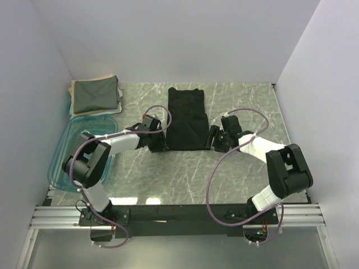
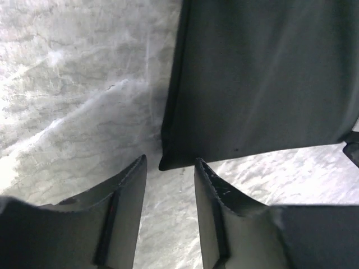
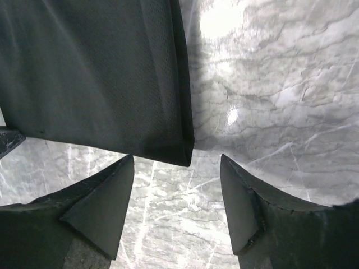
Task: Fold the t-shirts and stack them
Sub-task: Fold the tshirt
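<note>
Each unit, left arm (image 1: pixel 90 162) and right arm (image 1: pixel 287 171), is built from black rounded joint housings joined by white tubular links. A mauve cable (image 1: pixel 208 190) runs in loose loops along each arm from base to wrist. A small red-orange marking (image 1: pixel 145 116) sits near the left wrist, upper centre-left of the overhead frame. Both bases are bolted to a black plate (image 1: pixel 179 212) on a silver slotted rail (image 1: pixel 61 216) at the lower edge. The left gripper (image 2: pixel 170 159) and right gripper (image 3: pixel 177 157) have matte dark grey, wedge-shaped fingers tapering toward the tips.
</note>
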